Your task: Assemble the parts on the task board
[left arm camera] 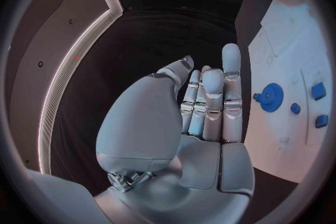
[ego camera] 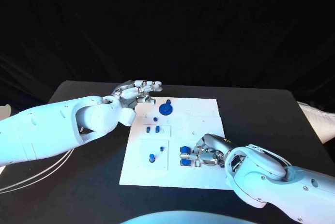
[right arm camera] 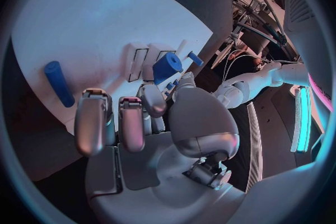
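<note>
Task board (ego camera: 202, 112) on table (ego camera: 265, 112); both robot hands at its edges.
L robot hand (ego camera: 138, 92) fingers straight, together, empty, beside blue gear (ego camera: 165, 108) lying flat. R robot hand (ego camera: 202, 154) curled on blue block (right arm camera: 167, 67); blue peg (right arm camera: 59, 83) lies flat nearby.

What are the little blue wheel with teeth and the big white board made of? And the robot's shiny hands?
The blue gear looks like plastic: solid even colour, dull matte surface, though that's a guess. The task board looks like smooth matte white plastic or painted sheet; I can't tell which. The left hand and right hand look like silvery metal or metal-coated plastic, with soft glints on the fingers.
</note>
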### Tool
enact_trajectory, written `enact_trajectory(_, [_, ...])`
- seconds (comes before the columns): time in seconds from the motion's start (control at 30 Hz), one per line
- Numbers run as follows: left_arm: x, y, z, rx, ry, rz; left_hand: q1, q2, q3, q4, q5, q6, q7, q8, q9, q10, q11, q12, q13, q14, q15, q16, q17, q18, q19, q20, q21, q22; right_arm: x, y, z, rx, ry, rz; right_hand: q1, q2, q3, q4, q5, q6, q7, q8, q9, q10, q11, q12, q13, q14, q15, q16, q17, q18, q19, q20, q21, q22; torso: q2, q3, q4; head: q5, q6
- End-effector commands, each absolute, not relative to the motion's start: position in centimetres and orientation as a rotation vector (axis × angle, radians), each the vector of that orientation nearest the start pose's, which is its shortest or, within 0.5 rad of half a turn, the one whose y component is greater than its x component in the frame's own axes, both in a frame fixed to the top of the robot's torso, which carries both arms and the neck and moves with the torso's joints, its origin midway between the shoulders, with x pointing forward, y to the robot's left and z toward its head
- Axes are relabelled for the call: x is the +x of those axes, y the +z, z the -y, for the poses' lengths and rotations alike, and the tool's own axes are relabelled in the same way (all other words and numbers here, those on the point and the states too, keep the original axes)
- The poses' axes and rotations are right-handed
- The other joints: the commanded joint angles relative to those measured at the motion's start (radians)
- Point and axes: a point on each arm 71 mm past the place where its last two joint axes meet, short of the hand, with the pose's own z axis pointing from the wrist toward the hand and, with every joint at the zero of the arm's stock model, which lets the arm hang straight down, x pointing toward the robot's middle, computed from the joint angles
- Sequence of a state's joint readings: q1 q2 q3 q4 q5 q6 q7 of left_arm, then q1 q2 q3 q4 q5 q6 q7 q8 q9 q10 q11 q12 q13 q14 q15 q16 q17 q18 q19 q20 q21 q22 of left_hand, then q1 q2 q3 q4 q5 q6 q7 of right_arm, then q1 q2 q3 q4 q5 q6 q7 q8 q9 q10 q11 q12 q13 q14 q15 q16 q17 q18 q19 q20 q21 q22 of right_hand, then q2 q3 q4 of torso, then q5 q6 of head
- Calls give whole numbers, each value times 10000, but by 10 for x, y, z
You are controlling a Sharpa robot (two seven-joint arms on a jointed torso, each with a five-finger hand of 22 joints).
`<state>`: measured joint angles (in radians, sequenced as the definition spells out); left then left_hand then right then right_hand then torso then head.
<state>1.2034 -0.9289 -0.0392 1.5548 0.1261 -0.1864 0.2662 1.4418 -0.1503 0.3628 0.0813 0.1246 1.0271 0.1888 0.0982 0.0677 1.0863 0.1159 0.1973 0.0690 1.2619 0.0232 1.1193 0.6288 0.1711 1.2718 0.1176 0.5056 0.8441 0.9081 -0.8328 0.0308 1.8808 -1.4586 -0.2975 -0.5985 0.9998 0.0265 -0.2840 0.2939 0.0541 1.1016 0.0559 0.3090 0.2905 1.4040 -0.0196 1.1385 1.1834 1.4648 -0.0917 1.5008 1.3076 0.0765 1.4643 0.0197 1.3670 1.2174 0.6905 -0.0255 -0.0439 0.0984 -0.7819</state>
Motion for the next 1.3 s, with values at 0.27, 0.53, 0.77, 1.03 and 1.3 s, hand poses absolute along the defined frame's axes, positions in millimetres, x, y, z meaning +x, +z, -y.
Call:
enact_trajectory(0.27, [480,-182,-235,-13061,-16042,-15285,-91,6,52,10,13,-73,2,58,-3,-77,-5,46,-4,-72,10,-27,-24,98,-67,11,-53,-13,361,-248,122,601,6312,-19887,1570,46,498,-617,171,-65,-29,-21,229,44,-33,0,94,821,23,-21,1389,-58,-21,-45,-2,112,5,8,14,-4,-4])
enact_trajectory(0.53, [480,-183,-235,-13059,-16050,-15297,-95,3,52,6,13,-78,2,59,-4,-84,-5,49,-4,-71,11,-21,-17,98,-67,12,-55,-14,363,-249,122,238,6087,-19799,3235,218,1054,-1585,15,68,-94,90,437,160,-96,218,345,842,-27,41,1499,-81,15,-82,65,234,2,0,10,-3,-10])
enact_trajectory(0.77, [481,-183,-235,-13064,-16032,-15294,-95,3,52,6,13,-78,2,59,-4,-84,-5,49,-4,-71,11,-21,-17,98,-67,12,-55,-14,367,-251,124,109,5860,-19625,3785,334,1315,-1964,-23,84,-135,97,506,201,-138,308,459,849,-64,65,1544,-91,28,-120,93,288,7,8,9,-12,-8])
enact_trajectory(1.03, [481,-183,-234,-13055,-16043,-15303,-95,3,52,6,13,-78,2,59,-4,-84,-5,49,-4,-71,11,-21,-17,98,-67,12,-55,-14,367,-248,127,643,6126,-19345,3203,372,1167,-1613,-12,68,-89,67,557,215,-95,290,478,846,-34,58,1534,-93,27,-108,87,283,2,15,-6,-33,24])
enact_trajectory(1.3, [481,-183,-235,-13058,-16029,-15291,-95,3,52,6,13,-78,2,59,-4,-84,-5,49,-4,-71,11,-21,-17,98,-67,12,-55,-14,364,-237,160,2049,6627,-19074,3066,250,1190,-1411,477,-590,194,-458,417,-47,131,-203,159,828,141,9,1468,-57,-60,24,-57,75,-10,-4,-13,-130,63])
